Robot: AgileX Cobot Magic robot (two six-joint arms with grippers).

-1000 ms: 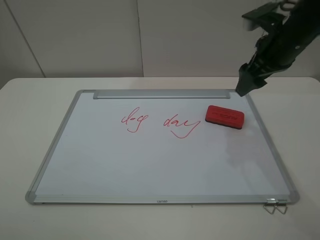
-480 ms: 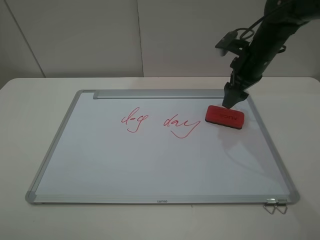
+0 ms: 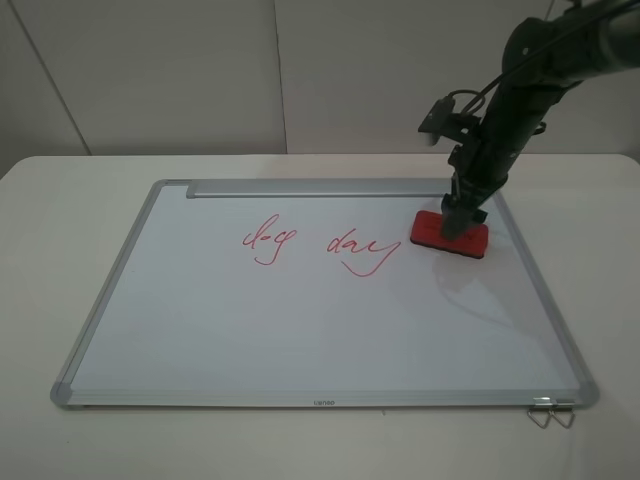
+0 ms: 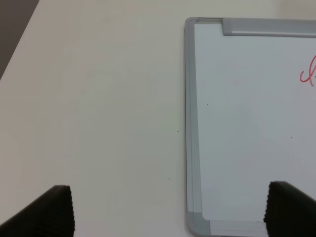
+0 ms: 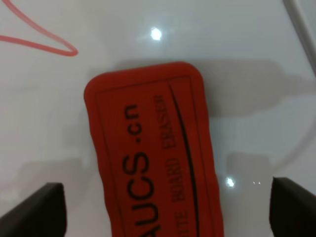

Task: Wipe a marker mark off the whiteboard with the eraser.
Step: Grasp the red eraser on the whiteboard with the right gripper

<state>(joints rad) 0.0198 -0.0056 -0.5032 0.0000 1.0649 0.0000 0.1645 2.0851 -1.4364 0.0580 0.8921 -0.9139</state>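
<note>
The whiteboard (image 3: 300, 330) lies flat on the table. On it the red cursive word "dog" (image 3: 270, 240) is written left of the red word "day" (image 3: 360, 250). The red eraser (image 3: 428, 230) rests on the board right of "day". My right gripper (image 3: 462, 222) is down over the eraser, open, with one finger on each side of the red block (image 5: 153, 153); I cannot tell whether they touch it. My left gripper (image 4: 170, 212) is open and holds nothing, above the table beside a corner of the board (image 4: 247, 123). A bit of the "dog" stroke (image 4: 308, 76) shows there.
A silver strip (image 3: 320, 188) runs along the board's far edge. A metal binder clip (image 3: 550, 412) lies at the near right corner. The swoosh of "day" (image 5: 34, 39) passes close to the eraser. White wall panels stand behind the table.
My right arm has swung down and to the left from above the board's far right corner, and its gripper now straddles the eraser. The eraser and writing have not moved.
</note>
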